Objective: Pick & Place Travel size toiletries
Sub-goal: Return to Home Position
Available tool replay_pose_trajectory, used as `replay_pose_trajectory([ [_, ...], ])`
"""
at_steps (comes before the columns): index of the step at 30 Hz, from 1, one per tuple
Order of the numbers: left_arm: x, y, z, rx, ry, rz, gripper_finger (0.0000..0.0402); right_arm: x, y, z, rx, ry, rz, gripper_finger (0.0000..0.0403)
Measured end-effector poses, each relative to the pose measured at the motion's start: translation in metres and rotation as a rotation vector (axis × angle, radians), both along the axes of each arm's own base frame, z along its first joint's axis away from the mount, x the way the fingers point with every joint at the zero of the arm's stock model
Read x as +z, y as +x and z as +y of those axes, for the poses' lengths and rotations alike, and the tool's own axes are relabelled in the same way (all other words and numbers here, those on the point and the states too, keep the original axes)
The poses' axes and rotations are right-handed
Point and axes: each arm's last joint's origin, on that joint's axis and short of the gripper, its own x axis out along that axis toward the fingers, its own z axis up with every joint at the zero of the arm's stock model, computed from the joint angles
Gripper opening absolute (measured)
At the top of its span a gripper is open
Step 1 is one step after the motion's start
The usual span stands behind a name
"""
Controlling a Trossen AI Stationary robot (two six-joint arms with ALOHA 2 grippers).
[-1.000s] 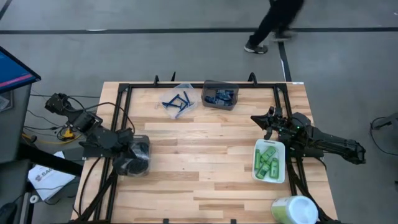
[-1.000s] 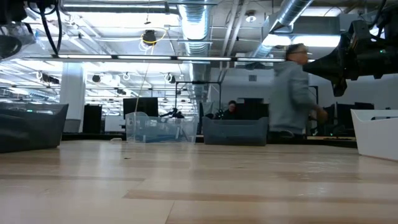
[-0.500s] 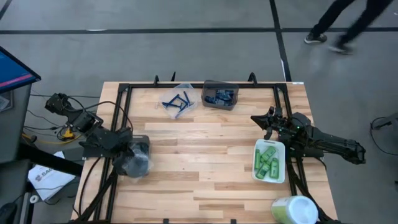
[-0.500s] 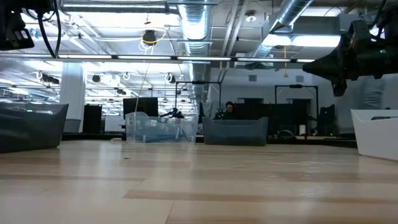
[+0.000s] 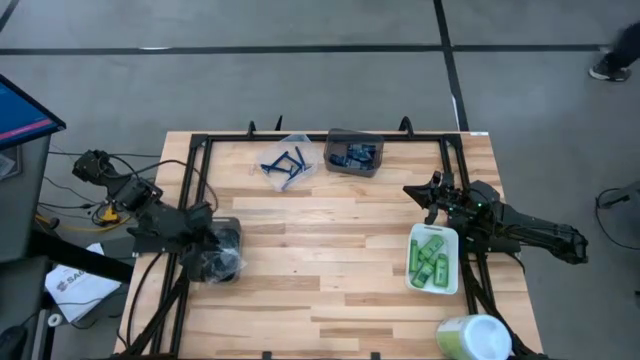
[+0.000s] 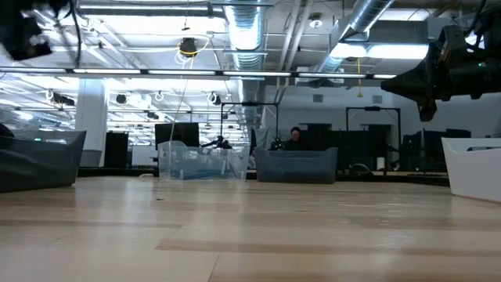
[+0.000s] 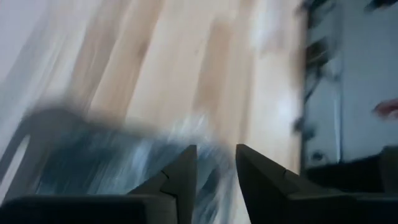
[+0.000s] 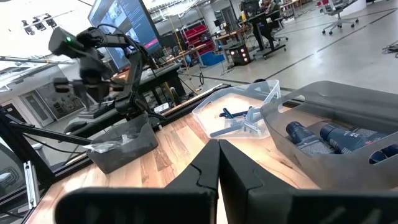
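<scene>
Right now the green mini bottles (image 5: 431, 258) lie in the white tray (image 5: 433, 289) at the worktop's right edge, just beside the right gripper (image 8: 218, 146), its fingers pressed together. Blue razors (image 5: 283, 164) in a clear bin (image 5: 301, 142) and navy tubes (image 5: 353, 155) in a grey bin (image 5: 345, 134) sit at the far edge. The left gripper (image 7: 216, 152), narrowly parted, hangs over a dark bin (image 5: 229, 233) at the left edge.
</scene>
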Motion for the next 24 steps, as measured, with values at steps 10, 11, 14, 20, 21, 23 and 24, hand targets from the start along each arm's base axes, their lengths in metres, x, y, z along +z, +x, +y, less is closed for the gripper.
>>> replay_pose_trajectory([
  [10,0.062,0.001,0.01,0.029,0.222,-0.666,0.0008,0.0,0.0,0.0,0.001,0.0,0.0,0.0],
  [11,0.068,-0.004,0.013,0.028,0.234,-0.727,0.0006,0.0,0.0,0.0,0.001,0.0,0.0,0.0],
  [14,0.079,-0.023,0.026,0.043,0.245,-0.867,0.0001,0.0,0.0,0.0,0.001,0.0,0.0,0.0],
  [20,0.072,-0.056,0.047,0.071,0.221,-1.008,0.0001,0.0,0.0,0.0,0.0,0.0,0.0,0.0],
  [21,0.068,-0.059,0.048,0.053,0.215,-1.023,0.0001,0.0,0.0,0.0,0.0,0.0,0.0,0.0],
  [23,0.058,-0.062,0.048,-0.001,0.201,-1.046,0.0001,0.0,0.0,0.0,0.0,0.0,0.0,0.0],
  [24,0.051,-0.062,0.048,-0.025,0.19,-1.054,0.0001,0.0,0.0,0.0,0.001,0.0,0.0,0.0],
])
